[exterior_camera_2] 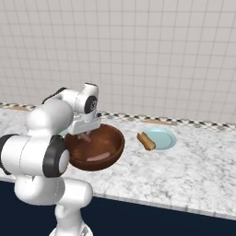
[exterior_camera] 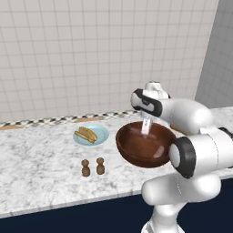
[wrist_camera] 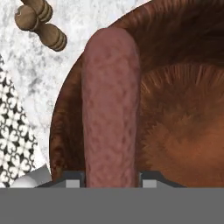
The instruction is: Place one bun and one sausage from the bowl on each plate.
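The dark reddish-brown wooden bowl (exterior_camera: 136,152) (exterior_camera_2: 113,145) (wrist_camera: 183,109) stands on the marble counter in front of my arm. My gripper (exterior_camera: 146,129) (exterior_camera_2: 85,134) (wrist_camera: 111,177) reaches down into it and is shut on a pink-brown sausage (wrist_camera: 111,109) (exterior_camera_2: 85,137), held lengthwise between the fingers just above the bowl's inside. No other sausage lies on the bowl's floor. One pale blue plate (exterior_camera: 102,132) left of the bowl carries a tan bun (exterior_camera: 86,134). The other plate (exterior_camera_2: 163,138) on the right holds a bun (exterior_camera_2: 146,141) at its edge.
Two small brown wooden shakers (exterior_camera: 93,167) (wrist_camera: 41,22) stand near the counter's front edge, left of the bowl. A patterned tile strip (exterior_camera: 54,120) runs along the back of the counter under the tiled wall. The counter's front edge (exterior_camera: 68,202) drops to dark cabinets.
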